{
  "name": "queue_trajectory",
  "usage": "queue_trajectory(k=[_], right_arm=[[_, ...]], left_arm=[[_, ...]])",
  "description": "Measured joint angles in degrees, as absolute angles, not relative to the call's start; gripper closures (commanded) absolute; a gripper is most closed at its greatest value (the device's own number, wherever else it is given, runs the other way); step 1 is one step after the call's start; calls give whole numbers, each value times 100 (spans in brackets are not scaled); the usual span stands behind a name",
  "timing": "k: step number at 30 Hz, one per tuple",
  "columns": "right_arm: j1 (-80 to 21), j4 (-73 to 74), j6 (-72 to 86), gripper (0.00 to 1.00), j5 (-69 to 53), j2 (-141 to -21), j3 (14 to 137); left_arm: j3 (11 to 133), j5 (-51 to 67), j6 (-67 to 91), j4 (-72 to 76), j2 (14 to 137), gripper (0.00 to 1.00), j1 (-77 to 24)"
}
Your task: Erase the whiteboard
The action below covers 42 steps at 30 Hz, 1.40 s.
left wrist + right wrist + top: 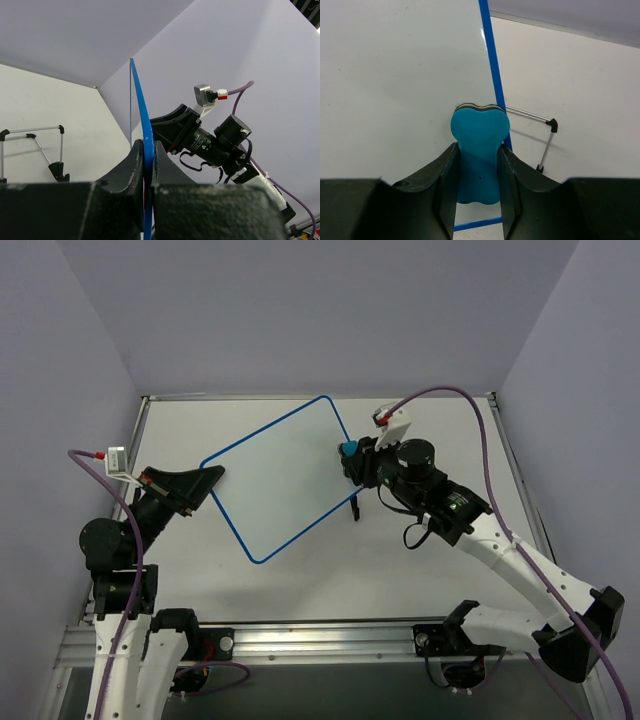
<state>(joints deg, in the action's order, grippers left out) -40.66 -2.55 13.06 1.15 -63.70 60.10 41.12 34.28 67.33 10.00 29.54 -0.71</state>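
The whiteboard [275,475], white with a thin blue frame and a clean face, is held tilted above the table. My left gripper [205,478] is shut on its left edge; in the left wrist view the blue frame [141,115] runs edge-on between the fingers [131,161]. My right gripper [350,460] is shut on the blue eraser [479,150], whose dark felt end presses the board's face [395,75] near its right frame edge [492,70]. The eraser also shows in the top view [347,449].
The thin silver wire stand [355,508] stands on the table under the board's right corner; it also shows in the right wrist view [545,142] and the left wrist view [47,150]. Lilac walls enclose the white table [440,580] on three sides.
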Motion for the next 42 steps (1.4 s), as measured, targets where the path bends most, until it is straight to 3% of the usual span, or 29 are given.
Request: queue_trajectory(k=[13,27,34,42], right_arm=[[-3913,-469,1389,100,-598,-6973,6571],[-1422,95,1863,100,-729,-7050,6836],[-209,600,1776,100,-78,-8794,7817],[508,1133,1505,100,178,-11093,8023]], left_arm=[[3874,3293,6729,993,3020,98,-71],[3280,3288,6744,1079,3138,98,-141],[3072,3395,6707,1142,3264,98,-141],[3404,3736,6427,991,3135,98,-141]])
